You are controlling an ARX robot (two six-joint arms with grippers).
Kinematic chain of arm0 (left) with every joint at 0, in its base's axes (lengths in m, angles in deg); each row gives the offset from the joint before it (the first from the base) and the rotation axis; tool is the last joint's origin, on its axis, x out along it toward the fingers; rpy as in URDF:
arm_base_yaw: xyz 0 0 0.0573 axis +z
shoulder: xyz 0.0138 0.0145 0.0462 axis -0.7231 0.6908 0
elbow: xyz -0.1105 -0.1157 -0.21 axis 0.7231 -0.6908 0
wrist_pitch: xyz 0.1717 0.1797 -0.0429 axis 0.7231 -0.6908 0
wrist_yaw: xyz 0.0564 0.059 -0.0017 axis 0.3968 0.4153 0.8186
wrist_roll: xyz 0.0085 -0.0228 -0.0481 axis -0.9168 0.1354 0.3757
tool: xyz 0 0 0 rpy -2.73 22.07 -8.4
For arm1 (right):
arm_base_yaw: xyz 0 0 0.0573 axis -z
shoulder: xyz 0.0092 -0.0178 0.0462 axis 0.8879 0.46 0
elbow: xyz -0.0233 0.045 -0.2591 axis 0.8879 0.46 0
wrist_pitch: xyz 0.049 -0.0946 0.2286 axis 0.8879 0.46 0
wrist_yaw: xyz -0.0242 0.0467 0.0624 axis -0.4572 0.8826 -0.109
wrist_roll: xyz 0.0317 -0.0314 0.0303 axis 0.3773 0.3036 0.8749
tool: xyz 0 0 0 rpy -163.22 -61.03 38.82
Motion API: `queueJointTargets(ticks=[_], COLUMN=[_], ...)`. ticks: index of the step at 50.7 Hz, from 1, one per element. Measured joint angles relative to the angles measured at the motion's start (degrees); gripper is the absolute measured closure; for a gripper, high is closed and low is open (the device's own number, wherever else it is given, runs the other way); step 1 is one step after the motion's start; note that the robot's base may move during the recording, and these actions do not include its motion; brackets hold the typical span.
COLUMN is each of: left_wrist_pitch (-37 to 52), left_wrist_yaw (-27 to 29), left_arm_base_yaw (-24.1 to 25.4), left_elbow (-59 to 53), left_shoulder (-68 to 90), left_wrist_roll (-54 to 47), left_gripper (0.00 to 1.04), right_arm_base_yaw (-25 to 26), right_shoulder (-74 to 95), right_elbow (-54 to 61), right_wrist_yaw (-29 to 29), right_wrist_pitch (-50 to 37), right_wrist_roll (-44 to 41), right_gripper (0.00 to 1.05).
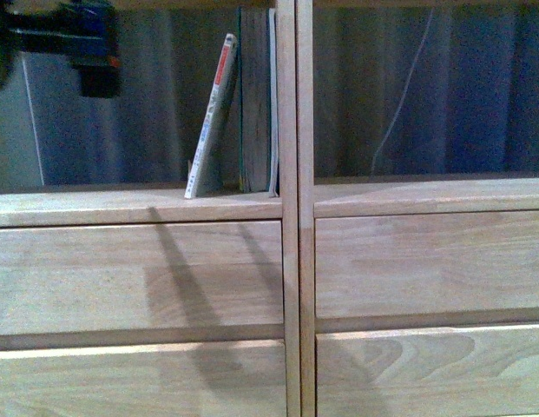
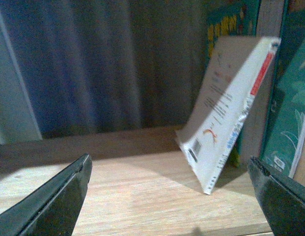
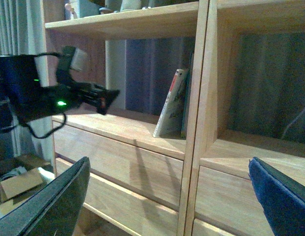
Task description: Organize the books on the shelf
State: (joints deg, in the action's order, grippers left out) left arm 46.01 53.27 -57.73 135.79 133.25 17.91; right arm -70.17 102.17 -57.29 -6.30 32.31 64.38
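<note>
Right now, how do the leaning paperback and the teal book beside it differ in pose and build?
The thin paperback leans tilted, its top resting toward the teal book, which stands upright by the divider. The paperback is slim and pale with a red-and-white spine; the teal book is thicker and darker. Both share the left cubby of the shelf.

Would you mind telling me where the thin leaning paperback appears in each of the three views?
Front view: thin paperback leans right in the left cubby, upper centre-left.
Left wrist view: it fills the centre-right, tilted.
Right wrist view: it sits mid-frame, small.
Shared landmark: the upright book it leans towards, by the central divider.
</note>
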Motion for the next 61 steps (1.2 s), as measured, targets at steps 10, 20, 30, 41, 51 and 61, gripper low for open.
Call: queueJointTargets(ticks=[10,20,30,41,51,61], left_wrist_pitch=[3.43,-12.39,-7.48,-4.17,-3.93,-5.31], left_wrist_yaw=[-1.2,3.8,1.75,-3.41,-4.13,-4.13], left_arm_base_yaw=[1.95,2.54,5.09,9.03,11.17,11.17], left_elbow=[-12.35,-15.5,-31.02,-42.77,-49.03,-52.28], left_shoulder=[-12.96,-17.03,-25.2,-33.09,-39.19,-44.0], left_wrist_roll=[-0.13,4.5,6.73,7.17,7.19,7.19], left_gripper=[0.07,0.29,0.7,1.02,1.02,1.02], right_arm_base_yaw=[0.0,-5.05,-3.52,7.1,7.32,7.41], right_shoulder=[0.0,-0.46,-6.73,-12.57,-15.67,-17.42], right_elbow=[0.0,-2.43,6.49,15.72,20.41,22.99], right_wrist_yaw=[0.0,-15.87,-32.63,-22.38,-22.03,-21.99], right_wrist_pitch=[0.0,10.86,19.61,16.48,14.73,14.01], right_wrist_roll=[0.0,-1.75,-3.32,-3.85,-3.98,-3.98], right_gripper=[0.07,0.16,0.55,1.02,1.02,1.02])
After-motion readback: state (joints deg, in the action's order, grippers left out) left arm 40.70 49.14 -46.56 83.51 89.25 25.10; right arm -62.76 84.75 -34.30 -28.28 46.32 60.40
